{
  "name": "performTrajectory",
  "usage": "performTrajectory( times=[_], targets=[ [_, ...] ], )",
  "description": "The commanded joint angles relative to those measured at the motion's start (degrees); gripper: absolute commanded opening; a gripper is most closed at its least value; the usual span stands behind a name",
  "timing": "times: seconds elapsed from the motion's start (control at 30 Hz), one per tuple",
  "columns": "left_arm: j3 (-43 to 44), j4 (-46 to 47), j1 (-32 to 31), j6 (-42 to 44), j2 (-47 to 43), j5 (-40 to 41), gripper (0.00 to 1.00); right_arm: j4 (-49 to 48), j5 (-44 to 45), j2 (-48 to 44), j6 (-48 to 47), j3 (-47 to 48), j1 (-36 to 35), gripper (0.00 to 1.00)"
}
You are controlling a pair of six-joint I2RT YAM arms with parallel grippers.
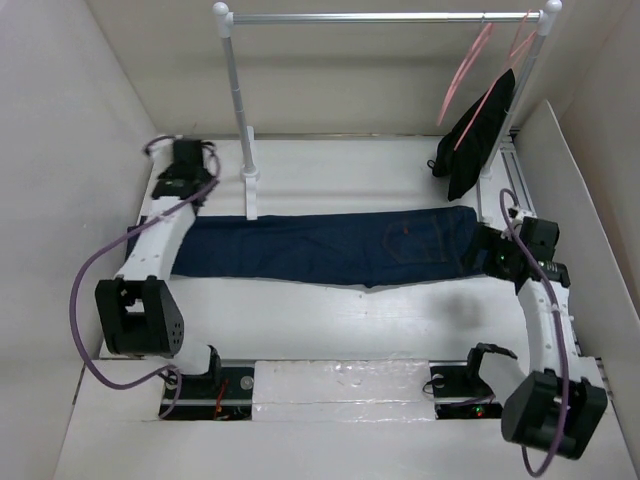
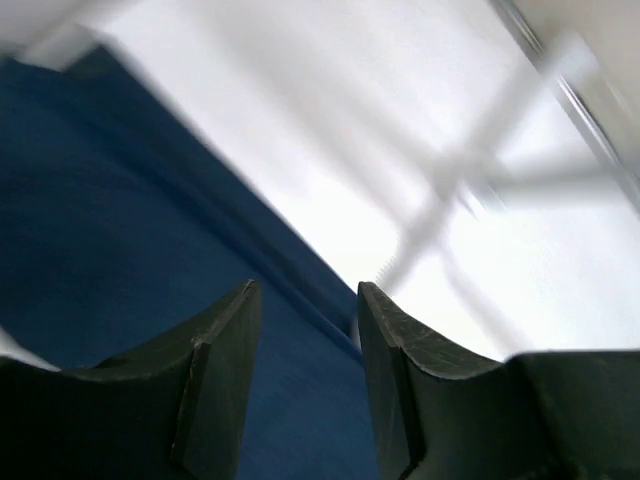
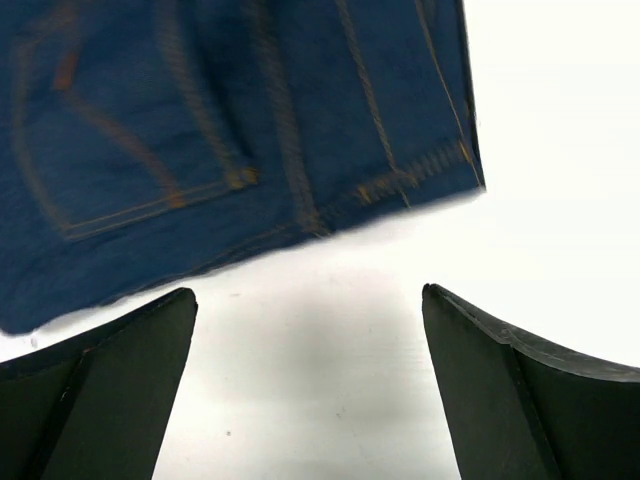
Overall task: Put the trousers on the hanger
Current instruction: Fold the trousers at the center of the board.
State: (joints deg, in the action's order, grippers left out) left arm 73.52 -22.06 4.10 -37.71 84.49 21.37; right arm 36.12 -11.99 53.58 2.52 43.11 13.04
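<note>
The trousers [image 1: 330,247] are dark blue jeans lying flat across the table, legs to the left and waist to the right. The pale-pink hanger [image 1: 466,66] hangs empty on the rail at the far right. My left gripper [image 1: 195,180] is open and empty, high above the far edge of the trouser legs [image 2: 120,250]; its fingers [image 2: 225,350] hold nothing. My right gripper [image 1: 487,250] is open wide and empty over bare table beside the waist end [image 3: 250,130].
A white clothes rack [image 1: 245,150] stands behind the trousers, its bar [image 1: 380,17] running across the top. A second pink hanger carries a black garment [image 1: 482,125] at the far right. White walls enclose the table on both sides.
</note>
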Motion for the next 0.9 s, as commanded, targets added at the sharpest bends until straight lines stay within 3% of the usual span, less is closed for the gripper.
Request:
performTrajectory(
  times=[0.0, 0.03, 0.17, 0.37, 0.53, 0.63, 0.77, 0.83, 0.87],
  targets=[
    [-2.58, 1.58, -12.24, 0.71, 0.59, -1.85, 0.40, -4.99, -5.91, 3.45, 7.03, -4.96, 6.98, 1.00],
    [-3.55, 2.63, -17.41, 0.63, 0.85, -2.20, 0.40, -7.18, -7.07, 4.42, 8.19, -7.40, 8.57, 1.00],
    [-7.85, 4.22, -24.57, 0.71, 2.08, -4.76, 0.40, -20.35, -9.28, 9.85, 13.02, -11.99, 11.48, 1.00],
    [-13.47, 5.54, -24.58, 2.12, 2.96, -6.60, 0.39, -29.68, -6.30, 17.43, 21.11, -14.98, 12.98, 1.00],
    [-16.03, 6.16, -24.58, 2.82, 1.73, -7.56, 0.39, -33.04, -2.87, 22.78, 27.27, -15.43, 12.98, 0.89],
    [-17.00, 6.16, -24.58, 2.38, 1.47, -8.09, 0.39, -32.78, -1.90, 25.77, 27.62, -13.85, 12.98, 0.66],
    [-18.14, 6.16, -24.58, 2.03, 1.12, -8.53, 0.38, -31.56, -2.07, 29.82, 26.31, -12.09, 12.98, 0.02],
    [-18.76, 5.98, -24.58, 2.12, 1.47, -8.80, 0.38, -28.93, -1.03, 27.56, 23.24, -10.34, 13.51, 0.00],
    [-19.11, 6.15, -24.58, 2.12, 1.56, -8.88, 0.38, -25.43, 0.02, 22.15, 22.18, -9.72, 13.51, 0.00]
  ],
)
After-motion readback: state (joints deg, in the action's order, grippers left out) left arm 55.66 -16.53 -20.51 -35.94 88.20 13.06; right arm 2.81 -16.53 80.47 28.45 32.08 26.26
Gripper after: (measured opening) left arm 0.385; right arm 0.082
